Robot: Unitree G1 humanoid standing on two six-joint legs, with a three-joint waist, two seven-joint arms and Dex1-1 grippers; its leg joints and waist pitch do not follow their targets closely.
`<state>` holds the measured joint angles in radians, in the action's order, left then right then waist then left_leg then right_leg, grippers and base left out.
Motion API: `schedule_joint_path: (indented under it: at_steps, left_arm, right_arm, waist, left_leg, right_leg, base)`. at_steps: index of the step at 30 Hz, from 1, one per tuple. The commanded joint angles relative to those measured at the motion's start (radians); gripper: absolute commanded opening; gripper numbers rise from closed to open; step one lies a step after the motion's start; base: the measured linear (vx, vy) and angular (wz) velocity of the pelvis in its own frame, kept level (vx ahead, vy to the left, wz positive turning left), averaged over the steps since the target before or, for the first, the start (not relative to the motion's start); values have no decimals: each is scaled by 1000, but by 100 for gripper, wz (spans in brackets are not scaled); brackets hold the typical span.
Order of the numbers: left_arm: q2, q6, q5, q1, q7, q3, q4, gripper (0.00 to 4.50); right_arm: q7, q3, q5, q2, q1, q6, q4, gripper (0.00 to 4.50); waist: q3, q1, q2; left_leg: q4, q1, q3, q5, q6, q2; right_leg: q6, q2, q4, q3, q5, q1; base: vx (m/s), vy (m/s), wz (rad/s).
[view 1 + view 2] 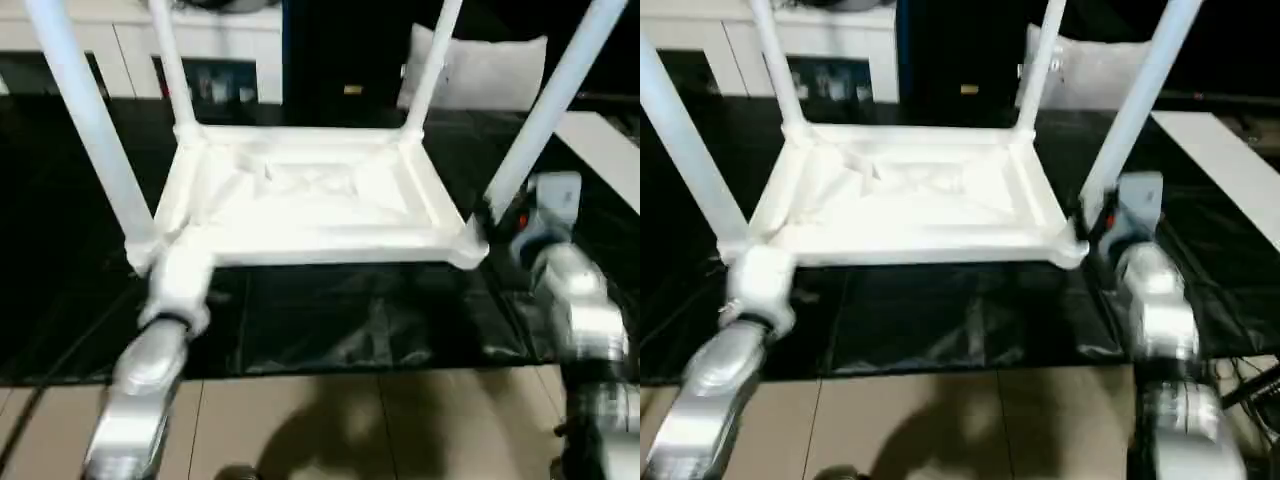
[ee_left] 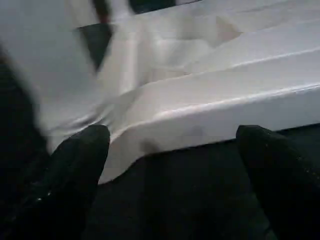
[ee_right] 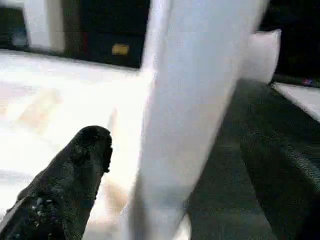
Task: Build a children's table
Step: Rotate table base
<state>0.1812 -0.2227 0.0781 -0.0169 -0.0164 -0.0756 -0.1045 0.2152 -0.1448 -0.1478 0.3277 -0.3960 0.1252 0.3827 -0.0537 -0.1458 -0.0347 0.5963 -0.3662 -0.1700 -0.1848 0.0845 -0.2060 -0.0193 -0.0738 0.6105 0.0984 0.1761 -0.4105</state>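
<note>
- The children's table [image 1: 310, 200] lay upside down on a black mat [image 1: 360, 330] on a raised work table, its square top flat against the mat and its ribbed underside facing up.
- All four legs [image 1: 85, 120] stood in the corner sockets and pointed upward, splaying slightly outward. Each leg's long axis ran nearly vertical, while the top itself lay level, one edge turned toward the robot.
- The left pincer [image 2: 170, 165] was spread wide, both black fingers [image 2: 75, 170] apart, and held nothing. It hovered just before the near edge of the top, close to the near left corner socket.
- The right pincer [image 3: 175, 165] was likewise wide open. The near right leg [image 3: 190, 100] rose between its fingers, but the fingers had not closed on it; whether either finger touched the leg could not be told.
- As moulded plastic, the table would probably be light and stiff, hollow in the legs, and smooth enough to slip in a two-finger grip.
- The round tapered legs would likely slide along a pinch, so a hold low down, near the sockets where the leg is thickest, seemed safer.
- The rim of the top offered a flat ribbed lip, a firmer purchase for turning the table upright, best taken at two near corners together.
- A white cabinet [image 1: 130, 50] and a pale cushion [image 1: 490, 70] stood beyond, well apart from the table.
</note>
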Motion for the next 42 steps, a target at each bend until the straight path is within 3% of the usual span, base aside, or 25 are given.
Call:
schedule_joint_path:
  at_steps: [1, 4, 7, 8, 9, 10, 12, 16, 18, 22, 23, 24, 25, 26, 27, 28, 29, 30, 31, 33, 34, 38, 39, 41, 42]
  left_arm:
    - [-25, 37, 6, -43, 35, -10, -81, 444]
    - [-54, 37, 3, -92, 66, -27, -139, 444]
    - [-111, -10, -2, -147, 121, -60, -195, 444]
    - [-111, -10, -2, -147, 121, -60, -195, 444]
    - [-116, -18, -4, -146, 131, -72, -189, 444]
    - [-112, -21, -11, -121, 143, -95, -169, 444]
    - [-95, -18, -25, -73, 158, -135, -133, 444]
    - [-38, -8, -49, 36, 155, -189, -49, 444]
    - [-25, -33, -85, 89, 132, -211, -24, 444]
    - [25, -39, -85, 162, 73, -195, 62, 444]
    - [25, -39, -85, 162, 73, -195, 62, 444]
    - [33, -33, -88, 178, 63, -195, 85, 444]
    - [42, -20, -99, 209, 51, -200, 129, 444]
    - [46, -12, -116, 230, 31, -203, 157, 444]
    - [60, 9, -154, 286, -28, -205, 231, 444]
    - [60, 9, -154, 286, -28, -205, 231, 444]
    - [77, 26, -159, 315, -67, -195, 278, 444]
    - [85, 31, -160, 326, -84, -189, 295, 444]
    - [108, 42, -158, 351, -127, -172, 339, 444]
    - [116, 45, -159, 362, -142, -171, 354, 444]
    - [127, 45, -161, 376, -158, -170, 376, 444]
    - [157, 82, -171, 460, -193, -187, 516, 444]
    - [159, 88, -175, 475, -202, -189, 540, 444]
    - [163, 107, -192, 516, -229, -193, 610, 444]
    - [160, 111, -203, 534, -242, -197, 638, 444]
  right_arm:
    - [-16, 34, -22, -9, 75, 110, -204, 450]
    - [-23, 67, -32, -23, 158, 193, -360, 450]
    - [-6, 134, -33, -18, 236, 333, -515, 450]
    - [-6, 134, -33, -18, 236, 333, -515, 450]
    - [-3, 146, -31, -22, 241, 353, -527, 450]
    - [-11, 153, -25, -36, 228, 360, -514, 450]
    - [-24, 163, -31, -66, 204, 395, -500, 450]
    - [16, 208, -59, -88, 169, 462, -473, 450]
    - [34, 219, -58, -95, 155, 453, -455, 450]
    - [39, 212, -52, -111, 126, 430, -383, 450]
    - [39, 212, -52, -111, 126, 430, -383, 450]
    - [43, 211, -48, -115, 119, 427, -370, 450]
    - [51, 209, -51, -116, 107, 426, -352, 450]
    - [58, 211, -51, -115, 101, 426, -343, 450]
    - [74, 221, -50, -108, 85, 425, -321, 450]
    - [74, 221, -50, -108, 85, 425, -321, 450]
    - [84, 229, -48, -104, 79, 423, -313, 450]
    - [88, 234, -45, -101, 79, 422, -313, 450]
    - [99, 247, -37, -94, 78, 416, -315, 450]
    - [103, 250, -37, -93, 82, 416, -319, 450]
    - [104, 250, -38, -91, 90, 416, -326, 450]
    - [118, 243, -50, -99, 101, 415, -305, 450]
    - [123, 241, -53, -100, 99, 414, -295, 450]
    - [138, 236, -58, -103, 90, 412, -257, 450]
    - [141, 233, -59, -103, 86, 411, -240, 450]
  waist:
    - [52, 4, 5]
    - [51, 6, 13]
    - [48, 10, 13]
    - [49, 10, 12]
    - [49, 8, 21]
    - [49, 11, 17]
    - [47, 10, 22]
    - [49, 6, 25]
    - [52, 4, 26]
    - [61, -7, 26]
    - [64, -9, 34]
    - [64, -10, 30]
    - [66, -14, 39]
    - [65, -16, 35]
    - [63, -22, 38]
    - [64, -24, 40]
    - [65, -27, 53]
    - [61, -26, 47]
    - [66, -23, 53]
    - [68, -23, 53]
    - [69, -20, 56]
    - [71, -22, 56]
    - [69, -19, 37]
    - [69, -23, 50]
    - [68, -21, 32]
  left_leg:
    - [-81, 8, 11, -321, -19, -21]
    - [-82, 16, 14, -385, -7, -18]
    - [-85, 11, 16, -388, -4, -20]
    - [-85, 11, 18, -386, -3, -21]
    - [-87, 11, 19, -389, -4, -19]
    - [-86, 12, 18, -395, -4, -17]
    - [-83, 18, 20, -415, -2, -11]
    - [-89, 22, 28, -414, 6, -15]
    - [-90, 24, 28, -414, 16, -18]
    - [-89, 21, 23, -333, 30, -23]
    - [-88, 17, 22, -312, 33, -21]
    - [-87, 15, 21, -298, 31, -20]
    - [-86, 14, 21, -278, 31, -18]
    - [-85, 15, 19, -282, 28, -17]
    - [-84, 20, 14, -289, 25, -11]
    - [-85, 23, 16, -302, 30, -13]
    - [-89, 17, 24, -309, 41, -21]
    - [-90, 18, 21, -322, 37, -19]
    - [-89, 20, 23, -325, 43, -18]
    - [-90, 17, 25, -314, 46, -19]
    - [-88, 14, 23, -292, 44, -21]
    - [-84, 19, 18, -269, 35, -18]
    - [-86, 17, 17, -270, 33, -20]
    - [-87, 18, 19, -273, 33, -19]
    - [-86, 18, 16, -267, 30, -17]
  right_leg:
    - [-35, -55, -101, -46, 404, 44]
    - [5, -60, -117, -42, 502, 35]
    - [21, -53, -119, -43, 479, 37]
    - [20, -54, -117, -43, 473, 39]
    - [23, -55, -120, -42, 478, 38]
    - [27, -53, -124, -42, 485, 36]
    - [36, -54, -132, -37, 513, 31]
    - [22, -55, -124, -38, 462, 34]
    - [1, -61, -117, -42, 434, 36]
    - [-64, -63, -91, -55, 258, 41]
    - [-77, -63, -87, -56, 216, 45]
    - [-82, -64, -83, -56, 196, 49]
    - [-90, -64, -78, -57, 175, 51]
    - [-91, -66, -81, -57, 187, 51]
    - [-83, -65, -92, -57, 234, 47]
    - [-84, -68, -89, -57, 253, 46]
    - [-88, -73, -84, -57, 254, 53]
    - [-79, -70, -96, -56, 275, 49]
    - [-75, -68, -89, -56, 253, 51]
    - [-81, -70, -83, -57, 233, 56]
    - [-100, -71, -78, -57, 194, 57]
    - [-105, -71, -79, -58, 209, 54]
    - [-107, -71, -81, -58, 211, 56]
    - [-109, -75, -81, -58, 235, 55]
    - [-106, -76, -80, -57, 260, 55]
  base:
    - [0, 0, 0]
    - [0, 0, 0]
    - [0, 0, 0]
    - [0, 0, 0]
    - [0, 0, 0]
    - [0, 0, 0]
    - [0, 0, 0]
    - [0, 0, 0]
    - [0, 0, 0]
    - [0, 0, 0]
    - [0, 0, 0]
    - [0, 0, 0]
    - [0, 0, 0]
    - [0, 0, 0]
    - [0, 0, 0]
    - [0, 0, 0]
    - [0, 0, 0]
    - [0, 0, 0]
    - [0, 0, 0]
    - [0, 0, 0]
    - [0, 0, 0]
    - [0, 0, 0]
    - [0, 0, 0]
    - [0, 0, 0]
    - [0, 0, 0]
